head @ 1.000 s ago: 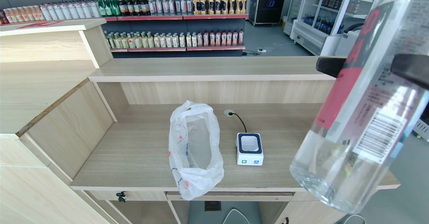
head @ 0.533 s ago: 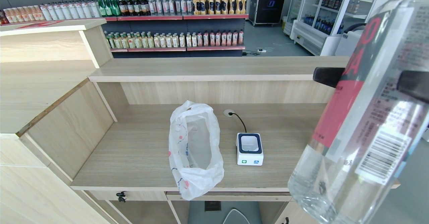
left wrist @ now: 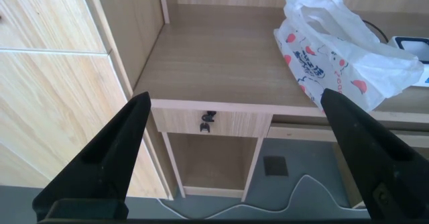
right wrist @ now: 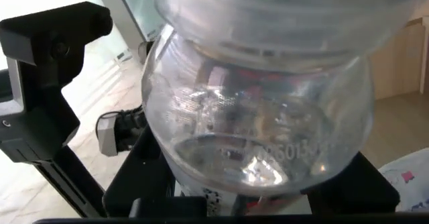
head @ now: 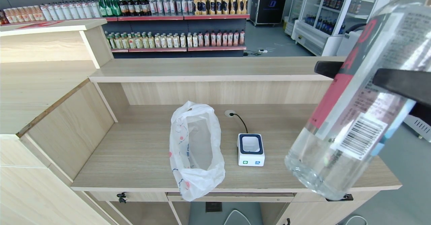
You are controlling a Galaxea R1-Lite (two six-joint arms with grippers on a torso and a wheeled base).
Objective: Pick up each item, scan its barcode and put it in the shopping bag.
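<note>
Shop interior with stocked drink shelves (head: 175,6) and glass-door coolers (head: 323,12) behind a light wooden worktop (head: 134,157). Scanner (head: 251,149): white box with a dark-framed window, at mid-worktop, its cable (head: 240,120) running to a hole behind it. Shopping bag (head: 197,151): thin printed plastic, lying just left of the scanner with its mouth gaping; its inside is hard to make out through the film. Bottle (head: 357,117): clear, liquid-filled, held in the air to the right of the scanner and near the camera, tilted, base lowest, barcode (head: 358,137) facing the head view; its neck is cut off by the frame edge. Right gripper (head: 357,73): black fingers (head: 400,83) clamped on the bottle's labelled middle. Left gripper (left wrist: 234,100): fingers spread wide with nothing between them, well above worktop height before the worktop's front edge, beyond the bag from the scanner.
</note>
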